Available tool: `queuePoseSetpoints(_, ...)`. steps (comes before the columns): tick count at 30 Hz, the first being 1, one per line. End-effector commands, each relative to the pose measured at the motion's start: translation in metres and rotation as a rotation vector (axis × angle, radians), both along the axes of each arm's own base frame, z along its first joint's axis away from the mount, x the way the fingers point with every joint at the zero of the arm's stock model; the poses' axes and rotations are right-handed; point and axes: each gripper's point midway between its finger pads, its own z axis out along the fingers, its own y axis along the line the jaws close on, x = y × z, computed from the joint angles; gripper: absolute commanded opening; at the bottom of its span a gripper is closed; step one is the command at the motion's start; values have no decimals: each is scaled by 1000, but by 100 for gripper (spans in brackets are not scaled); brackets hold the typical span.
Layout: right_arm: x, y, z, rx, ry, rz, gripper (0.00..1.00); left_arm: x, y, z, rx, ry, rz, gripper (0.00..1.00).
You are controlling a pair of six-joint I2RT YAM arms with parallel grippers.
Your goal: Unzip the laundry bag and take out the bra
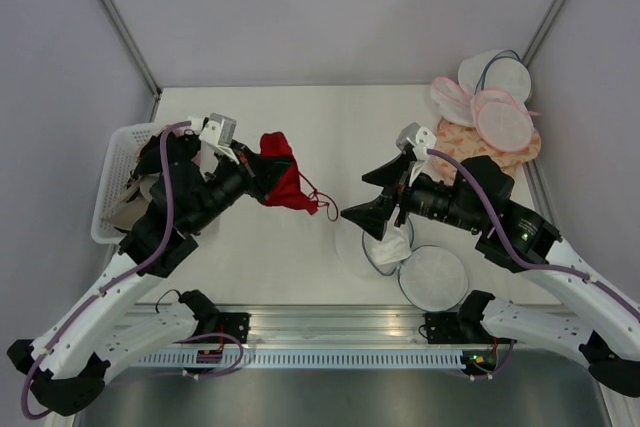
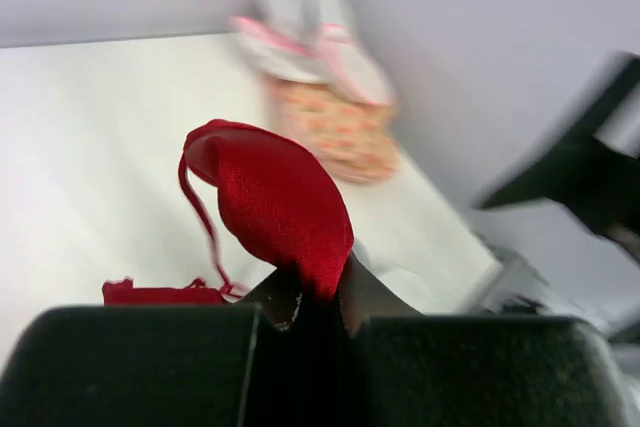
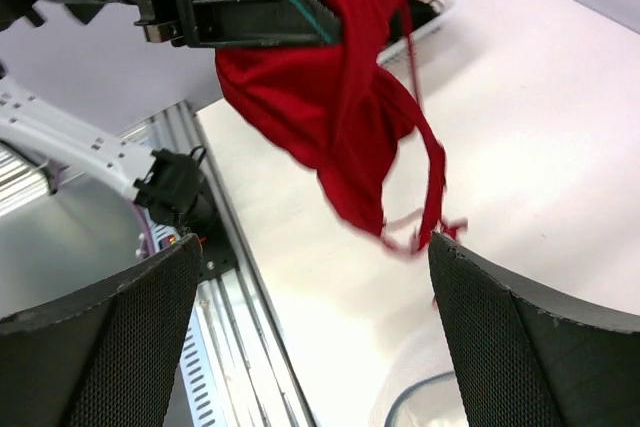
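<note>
White basket (image 1: 110,177) is sitting at the table's (image 1: 300,117) left edge, with the left arm reaching out above it. Left gripper (image 1: 264,169) is clamping the red bra (image 1: 283,185), jaws closed on the fabric. The cups are hanging below the fingers and the straps are dangling toward centre. Right gripper (image 1: 358,215) is hovering just right of the bra, jaws spread wide, gripping nothing. The laundry bag (image 1: 432,279) is lying unzipped beneath the right arm near the front edge, halves spread open. Pink-rimmed bags (image 1: 495,107) and peach patterned bags (image 1: 480,147) are sitting piled in the far right corner.

No readable text, labels or numbers anywhere.
</note>
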Motion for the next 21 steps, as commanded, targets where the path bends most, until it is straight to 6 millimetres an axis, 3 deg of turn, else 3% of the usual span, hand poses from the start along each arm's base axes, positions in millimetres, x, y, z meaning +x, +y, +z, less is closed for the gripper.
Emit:
queuePoseSetpoints(1, 13, -17, -4, 7, 18, -136, 98, 51, 81, -15, 192, -7, 497, 2)
queuePoseSetpoints(3, 13, -21, -10, 4, 25, -152, 98, 60, 104, -6, 205, -38, 625, 2)
queuePoseSetpoints(4, 13, -21, -13, 1, 31, -152, 98, 64, 130, 1, 196, -47, 768, 2)
queuePoseSetpoints(6, 13, -23, -19, -4, 40, -158, 98, 69, 158, 12, 217, -99, 903, 2)
queuePoseSetpoints(7, 13, -22, -27, -17, 51, -158, 98, 72, 170, 26, 174, -143, 972, 2)
queuePoseSetpoints(12, 12, -18, -48, -34, 86, -146, 98, 96, 226, 43, 177, -163, 1238, 2)
queuePoseSetpoints(14, 11, -16, -53, -41, 99, -139, 98, 99, 241, 57, 160, -167, 1297, 2)
queuePoseSetpoints(15, 12, -17, -57, -48, 110, -143, 98, 100, 258, 66, 164, -163, 1374, 2)
queuePoseSetpoints(19, 9, -17, -65, -50, 119, -135, 98, 115, 305, 62, 253, -103, 1537, 2)
queuePoseSetpoints(21, 9, -16, -70, -57, 129, -131, 98, 128, 332, 38, 262, -11, 1574, 2)
